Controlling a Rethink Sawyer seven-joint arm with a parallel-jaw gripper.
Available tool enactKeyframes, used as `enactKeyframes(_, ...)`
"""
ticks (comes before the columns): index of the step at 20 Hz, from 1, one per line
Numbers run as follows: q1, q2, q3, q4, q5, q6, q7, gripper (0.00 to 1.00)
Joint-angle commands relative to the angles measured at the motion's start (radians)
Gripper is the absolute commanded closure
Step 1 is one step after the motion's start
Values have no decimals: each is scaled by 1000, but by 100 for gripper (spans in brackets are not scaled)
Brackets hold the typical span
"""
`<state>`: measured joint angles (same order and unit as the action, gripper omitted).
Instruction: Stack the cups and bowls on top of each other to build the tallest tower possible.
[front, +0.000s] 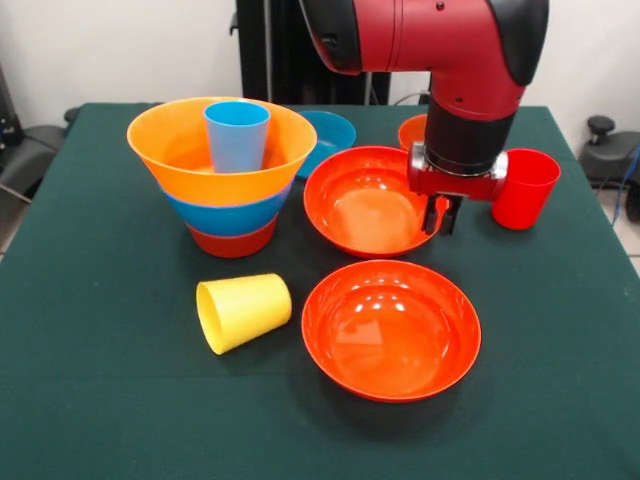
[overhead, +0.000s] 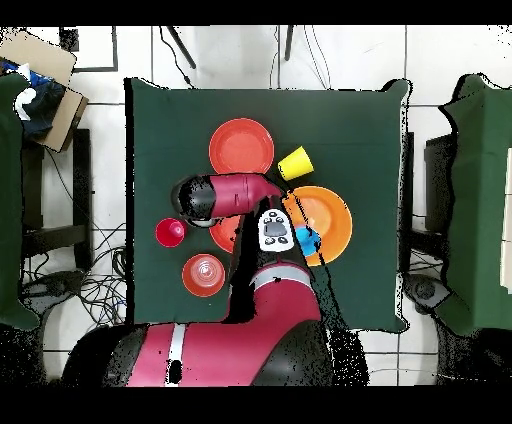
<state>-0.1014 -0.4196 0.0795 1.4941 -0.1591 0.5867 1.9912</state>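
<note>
The tower (front: 232, 190) stands at the left: the huge orange bowl (front: 180, 150) nested on a blue bowl (front: 230, 215) and a red-orange bowl (front: 233, 241), with the light blue cup (front: 237, 135) upright inside. My gripper (front: 441, 216) hangs with its fingers close together at the right rim of a wide red-orange bowl (front: 360, 200); I cannot tell whether they pinch the rim. A second wide red-orange bowl (front: 390, 328) lies nearer the camera. The yellow cup (front: 243, 310) lies on its side. The red cup (front: 524, 188) stands upright to the right.
A small blue bowl (front: 332, 133) sits behind the tower and a small red-orange bowl (front: 411, 130) behind the arm. The overhead view shows the arm (overhead: 225, 195) covering the gripper, and also shows the yellow cup (overhead: 295, 163), the red cup (overhead: 171, 232) and the green table (overhead: 370, 130).
</note>
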Motion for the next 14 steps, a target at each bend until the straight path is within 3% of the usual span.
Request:
enactKeyframes(1,27,2,12,31,33,-45,161,100)
enactKeyframes(7,39,-130,-2,106,70,73,147,100)
enactKeyframes(14,54,-195,-21,134,99,141,135,100)
